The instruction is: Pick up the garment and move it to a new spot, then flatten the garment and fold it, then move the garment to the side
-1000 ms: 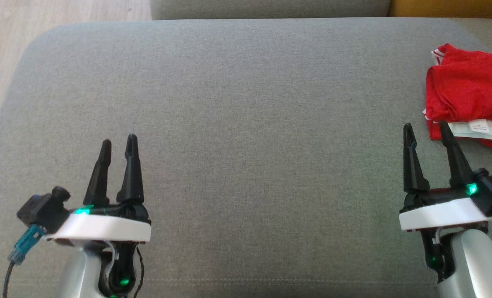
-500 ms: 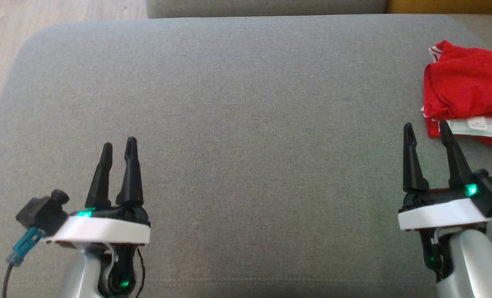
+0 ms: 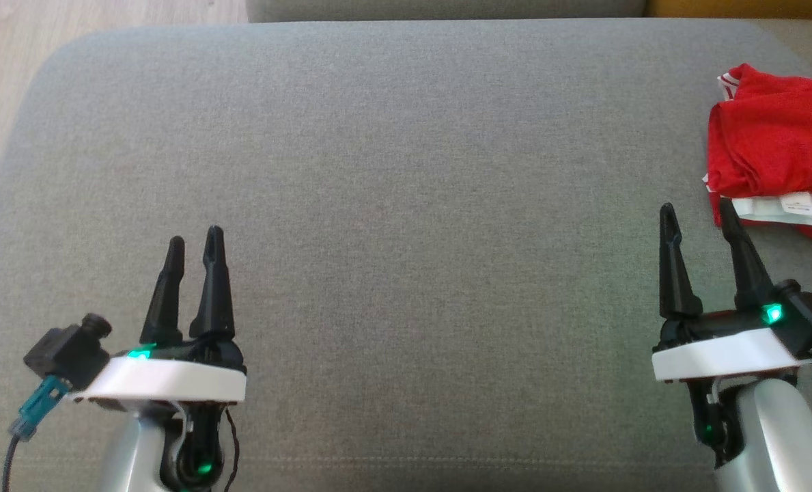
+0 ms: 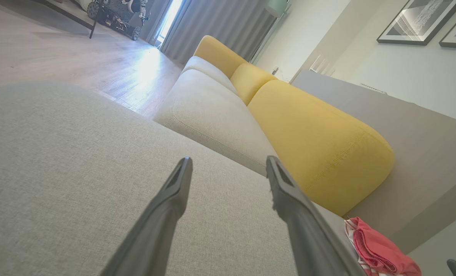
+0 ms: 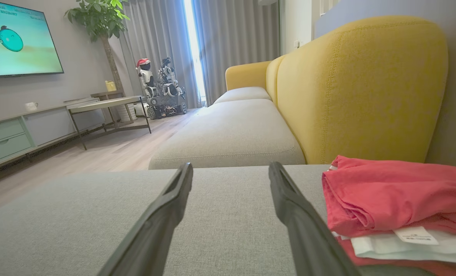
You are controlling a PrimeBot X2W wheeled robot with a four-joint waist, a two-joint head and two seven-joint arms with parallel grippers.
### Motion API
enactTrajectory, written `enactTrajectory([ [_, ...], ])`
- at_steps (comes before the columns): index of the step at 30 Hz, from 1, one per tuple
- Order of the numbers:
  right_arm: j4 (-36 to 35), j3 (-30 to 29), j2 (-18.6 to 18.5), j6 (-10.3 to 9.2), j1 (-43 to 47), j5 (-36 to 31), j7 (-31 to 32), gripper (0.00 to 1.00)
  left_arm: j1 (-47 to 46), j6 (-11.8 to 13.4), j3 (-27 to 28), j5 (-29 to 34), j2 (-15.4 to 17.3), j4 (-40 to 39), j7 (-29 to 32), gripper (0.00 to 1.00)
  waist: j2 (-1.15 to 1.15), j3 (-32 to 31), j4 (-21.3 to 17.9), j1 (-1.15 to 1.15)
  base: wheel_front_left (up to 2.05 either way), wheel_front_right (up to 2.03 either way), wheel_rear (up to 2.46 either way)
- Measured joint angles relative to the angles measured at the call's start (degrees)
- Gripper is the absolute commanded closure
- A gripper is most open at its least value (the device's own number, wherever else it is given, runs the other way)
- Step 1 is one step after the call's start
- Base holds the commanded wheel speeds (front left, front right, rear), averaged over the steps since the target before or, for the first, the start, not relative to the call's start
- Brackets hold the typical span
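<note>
The garment point(image 3: 778, 147) is red with white trim and a white label, lying folded in a loose pile at the right edge of the grey cushion point(image 3: 392, 205). It also shows in the right wrist view as the garment point(image 5: 396, 191), just right of the fingers, and in the left wrist view as the garment point(image 4: 377, 253), low at the right. My right gripper point(image 3: 698, 213) hovers open just left of the garment's near corner, holding nothing. My left gripper point(image 3: 195, 240) stands open and empty over the cushion's near left.
A yellow backrest point(image 5: 358, 84) rises behind the garment. A second grey seat cushion point(image 5: 231, 134) lies beyond. Wooden floor point(image 3: 3, 82) runs past the cushion's left edge. A low table point(image 5: 109, 105), a TV point(image 5: 18, 38) and another robot point(image 5: 158, 92) stand far off.
The head camera has shifted slightly, so the whole picture moved. The right gripper has edged left a little beside the garment. The left gripper has barely moved.
</note>
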Motion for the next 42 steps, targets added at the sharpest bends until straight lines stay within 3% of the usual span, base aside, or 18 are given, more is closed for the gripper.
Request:
enactTrajectory([
  [1, 0.00, 0.10, 0.00, 0.00, 0.00, 0.01, -0.02, 0.00, -0.01, 0.00, 0.07, 0.00, 0.00, -0.01, 0.01, 0.00, 0.00, 0.07, 0.03, 0.00, 0.00, 0.00, 0.00],
  [2, 0.24, 0.18, 0.02, 0.00, 0.00, 0.00, -0.03, 1.00, -0.01, 0.05, 0.07, 0.02, 0.00, 0.24, 0.00, 1.00, 0.00, 0.10, 0.06, 0.00, 0.00, 0.00, 0.00],
  [7, 4.75, 0.79, 0.25, 0.00, 2.70, 0.92, 0.23, 1.00, 2.59, 0.08, -0.20, -0.66, -0.16, 4.88, 0.14, 1.00, 0.00, -0.03, 0.00, 0.00, 0.00, 0.00, 0.00],
  [42, 4.91, -0.85, 0.25, 0.00, 3.01, 23.70, 4.78, 1.00, 2.79, 0.07, 1.00, -17.13, 0.27, 5.97, 4.82, 1.00, 0.00, -2.35, -1.05, 0.00, 0.00, 0.00, 0.00],
])
